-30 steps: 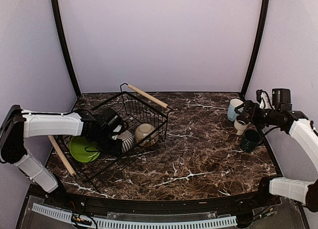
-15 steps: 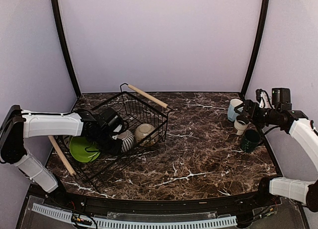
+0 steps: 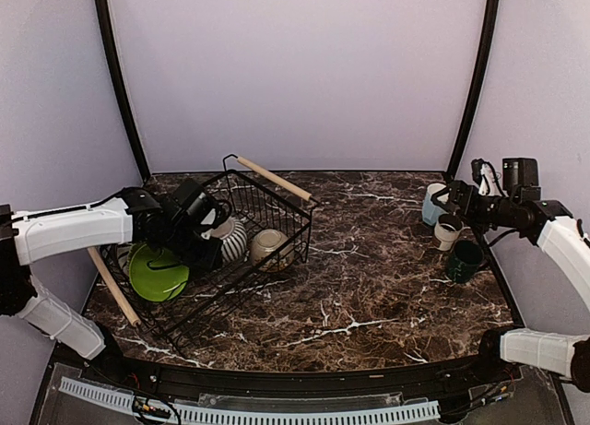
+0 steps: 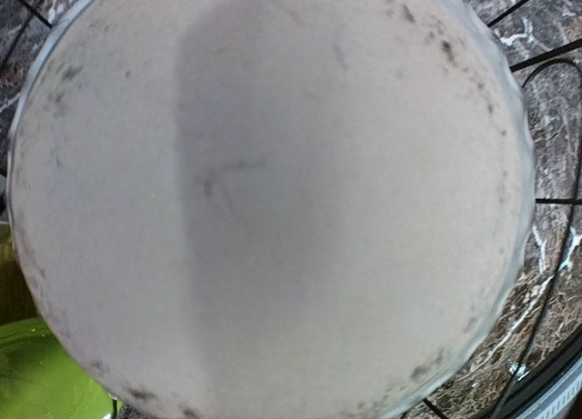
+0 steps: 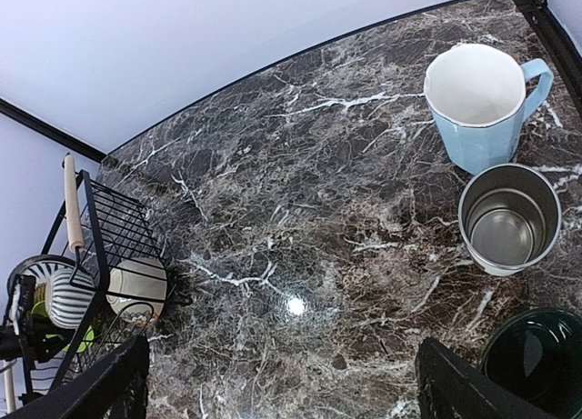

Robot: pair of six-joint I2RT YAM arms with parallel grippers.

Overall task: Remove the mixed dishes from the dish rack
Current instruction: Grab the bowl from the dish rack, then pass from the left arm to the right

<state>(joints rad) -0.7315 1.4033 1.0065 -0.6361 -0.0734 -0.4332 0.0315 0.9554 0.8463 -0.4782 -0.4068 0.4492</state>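
- The wire rack [image 3: 263,202] sat at the left of the overhead view on the tabletop [image 3: 369,259]. It looked light and apt to slide, so dishes would best come straight up, clear of its wires.
- The green plate [image 3: 155,276] leaned on edge in the rack's lower left corner. It was probably stiff, glazed and slippery, and only its upper rim offered a hold.
- The striped dish [image 3: 230,241] hung tilted in the left gripper, rising out of the rack, and filled the left wrist view. The left gripper [image 3: 205,230] looked nearly closed on its rim, though its fingers were hidden. The dish was likely heavy for so thin a pinch, and breakable.
- The cream bowl [image 3: 269,248] lay just right of it, and its rim seemed the place to pinch.
- The blue cup [image 5: 477,101], small cup [image 5: 509,219] and dark mug [image 5: 546,364] stood at the right, already out. The right gripper [image 5: 282,378] hung over them, wide open and empty.
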